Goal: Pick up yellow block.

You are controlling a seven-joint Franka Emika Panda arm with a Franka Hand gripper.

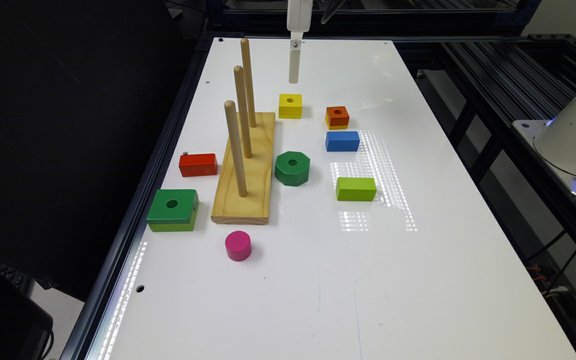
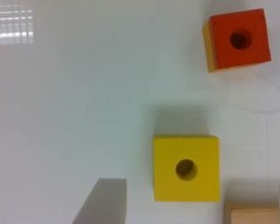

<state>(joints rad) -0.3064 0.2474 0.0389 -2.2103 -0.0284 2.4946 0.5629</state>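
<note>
The yellow block point(image 1: 290, 105) is a small square piece with a round hole in its top, lying flat on the white table point(image 1: 318, 260) beside the far end of the wooden peg board. My gripper point(image 1: 294, 70) hangs above the table just behind the block, clear of it. In the wrist view the yellow block point(image 2: 186, 168) lies below and between the two fingers point(image 2: 105, 200), which stand wide apart. My gripper point(image 2: 195, 186) is open and holds nothing.
A wooden base point(image 1: 248, 165) with three tall pegs stands close to the block, its corner point(image 2: 252, 213) showing in the wrist view. An orange-topped cube point(image 1: 337, 117) point(image 2: 238, 39) sits nearby. Blue point(image 1: 342, 141), lime point(image 1: 356, 189), red point(image 1: 198, 164), green octagon point(image 1: 292, 168), green square point(image 1: 173, 210) and pink point(image 1: 238, 245) blocks lie nearer.
</note>
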